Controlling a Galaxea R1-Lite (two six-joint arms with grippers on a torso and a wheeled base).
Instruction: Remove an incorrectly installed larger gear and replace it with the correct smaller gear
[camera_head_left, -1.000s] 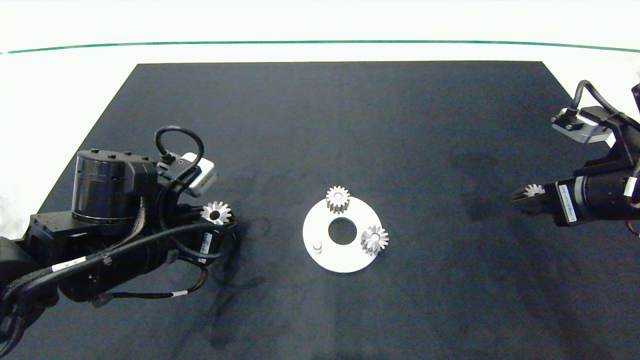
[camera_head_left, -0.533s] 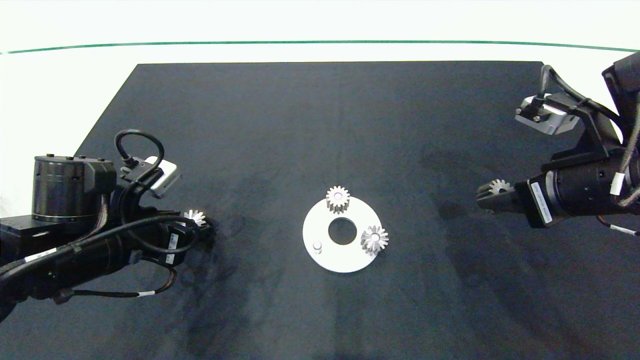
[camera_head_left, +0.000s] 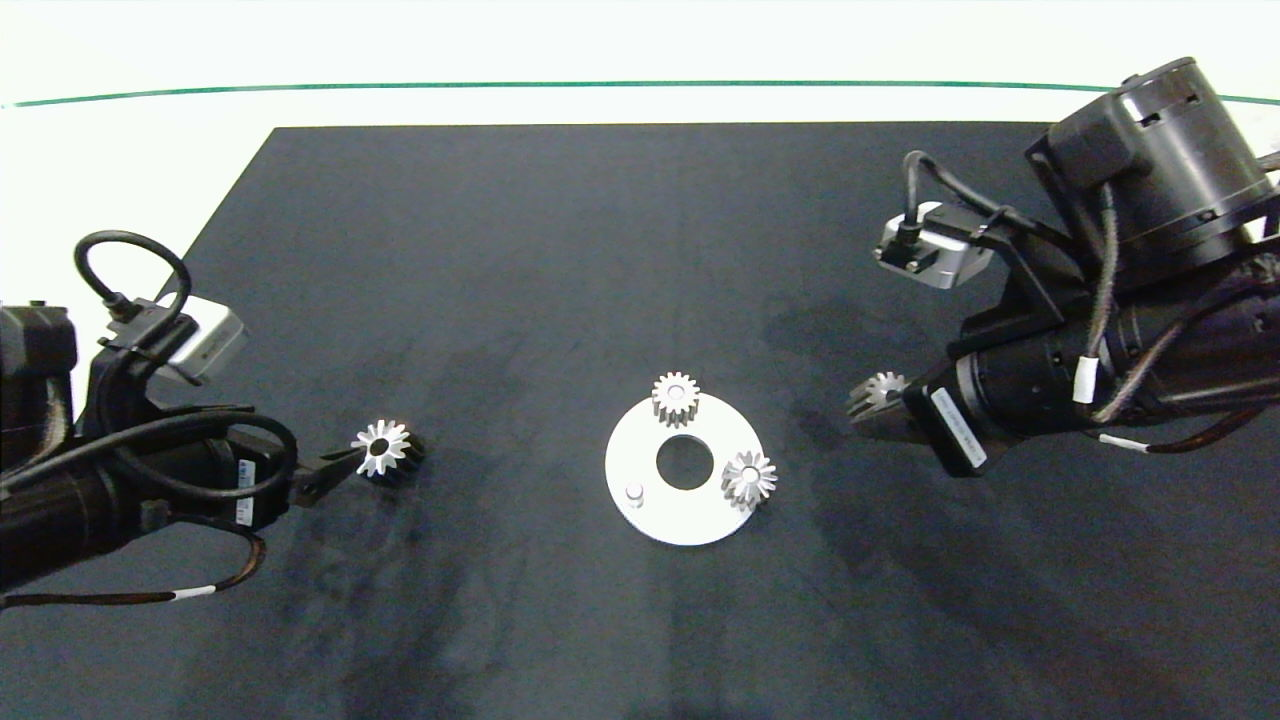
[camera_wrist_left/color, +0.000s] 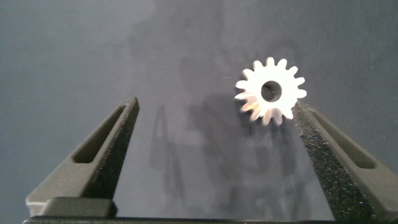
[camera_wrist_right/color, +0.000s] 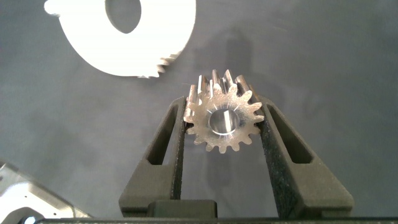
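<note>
The larger gear (camera_head_left: 383, 448), a starburst of long pointed teeth with dark sides, lies flat on the black mat left of the white round plate (camera_head_left: 690, 522). My left gripper (camera_head_left: 330, 468) is open, and the larger gear (camera_wrist_left/color: 270, 91) rests near the tip of one finger (camera_wrist_left/color: 329, 149). From the right, my right gripper (camera_head_left: 868, 405) is shut on the smaller gear (camera_head_left: 884, 386), hovering right of the plate. In the right wrist view the smaller gear (camera_wrist_right/color: 222, 119) is clamped between both pads of the right gripper (camera_wrist_right/color: 224, 106), with the plate (camera_wrist_right/color: 163, 43) just beyond.
On the plate sit a short-toothed gear (camera_head_left: 676, 398) at its far edge, a pointed-toothed gear (camera_head_left: 749, 479) at its right edge, and a bare peg (camera_head_left: 634, 491) at its near left. A round hole (camera_head_left: 685, 463) is in the plate's middle. The black mat (camera_head_left: 640, 250) ends on white table.
My left arm has drawn back to the left and its fingers stand open, leaving the larger gear on the mat. My right arm has moved left toward the plate, carrying the smaller gear.
</note>
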